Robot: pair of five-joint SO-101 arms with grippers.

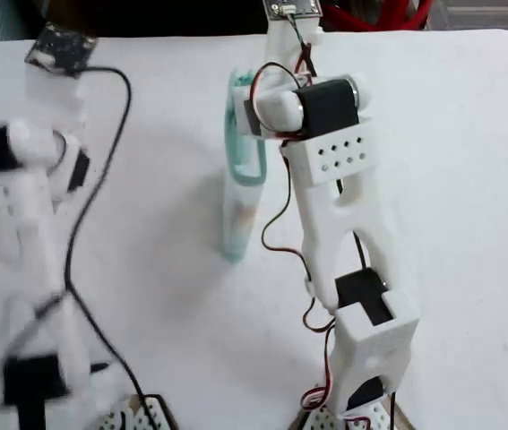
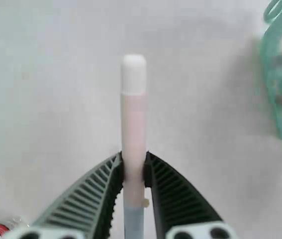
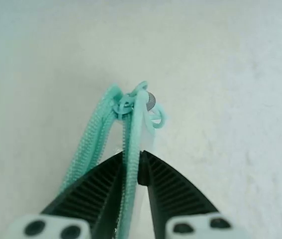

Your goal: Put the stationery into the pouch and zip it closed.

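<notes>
- Since it is looking like thin, limp fabric, the pouch is probably handling light and floppy, with its stiffer zipper edge offering the surest hold.
- Pouch is being held edge-up over the surface, its long axis running away from the arms' bases.
- Zipper slider is sitting just beyond the right tool, which is pinching that edge.
- Left tool is clamping a rigid, smooth pen on its barrel, white cap pointing outward, apart from the pouch.

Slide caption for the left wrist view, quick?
Left gripper clamped on a white-capped pen, teal pouch nearby.
</notes>
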